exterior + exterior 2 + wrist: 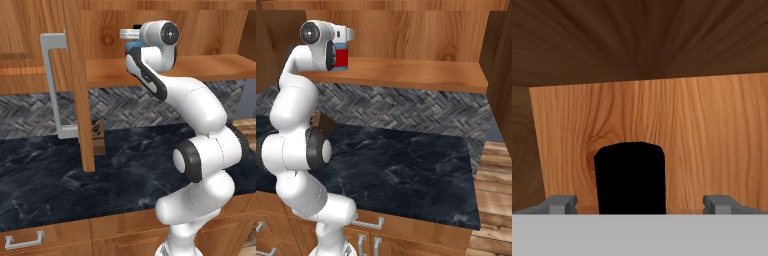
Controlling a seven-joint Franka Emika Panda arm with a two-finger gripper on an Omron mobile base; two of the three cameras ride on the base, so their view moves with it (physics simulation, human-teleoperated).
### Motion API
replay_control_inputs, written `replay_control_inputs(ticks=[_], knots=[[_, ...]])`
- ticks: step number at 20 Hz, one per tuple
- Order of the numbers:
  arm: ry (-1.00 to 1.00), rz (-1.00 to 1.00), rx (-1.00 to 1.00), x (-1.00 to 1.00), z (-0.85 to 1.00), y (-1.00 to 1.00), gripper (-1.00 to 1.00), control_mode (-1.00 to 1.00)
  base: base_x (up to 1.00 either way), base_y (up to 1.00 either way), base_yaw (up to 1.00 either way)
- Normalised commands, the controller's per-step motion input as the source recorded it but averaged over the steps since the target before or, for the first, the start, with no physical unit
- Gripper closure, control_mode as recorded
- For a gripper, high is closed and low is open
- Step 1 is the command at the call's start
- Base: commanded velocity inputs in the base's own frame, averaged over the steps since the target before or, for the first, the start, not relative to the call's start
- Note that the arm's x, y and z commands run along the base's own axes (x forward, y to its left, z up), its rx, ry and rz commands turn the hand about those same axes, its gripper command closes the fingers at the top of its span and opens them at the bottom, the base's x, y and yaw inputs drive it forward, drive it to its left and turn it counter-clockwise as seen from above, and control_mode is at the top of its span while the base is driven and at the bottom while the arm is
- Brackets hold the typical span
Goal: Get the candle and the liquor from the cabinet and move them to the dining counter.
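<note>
Hand (640,202): wide open, holding nothing, bottom of frame.
Bottle (630,177): black cap between the fingertips, on cabinet (406,72) shelf.

- The white arm (200,165) rises from the base in a stack of bent links with dark joints, folding first toward its own side, then up and forward.
- Its upper link (293,95) climbs steeply to a rounded wrist (162,35) held high and reaching to the far side.
- The hand is level, pointing away from the base.
- In the hand view the gripper (640,202) has its jaws spread wide, one fingertip (561,202) at each lower side, nothing clamped between them.
</note>
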Motion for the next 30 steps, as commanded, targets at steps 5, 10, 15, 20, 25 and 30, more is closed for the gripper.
replay_control_inputs(ticks=[5, 10, 15, 20, 25, 30], knots=[[0.00, 0.00, 0.00, 0.04, 0.00, 0.03, -1.00, -1.00, 0.00, 0.00, 0.00], [0.00, 0.00, 0.00, 0.00, 0.00, 0.02, -1.00, -1.00, 0.00, 0.00, 0.00], [0.00, 0.00, 0.00, 0.00, 0.00, 0.00, -1.00, -1.00, 0.00, 0.00, 0.00], [0.00, 0.00, 0.00, 0.00, 0.00, 0.00, -1.00, -1.00, 0.00, 0.00, 0.00], [0.00, 0.00, 0.00, 0.00, 0.00, 0.00, -1.00, -1.00, 0.00, 0.00, 0.00], [0.00, 0.00, 0.00, 0.00, 0.00, 0.00, 1.00, -1.00, 0.00, 0.00, 0.00]])
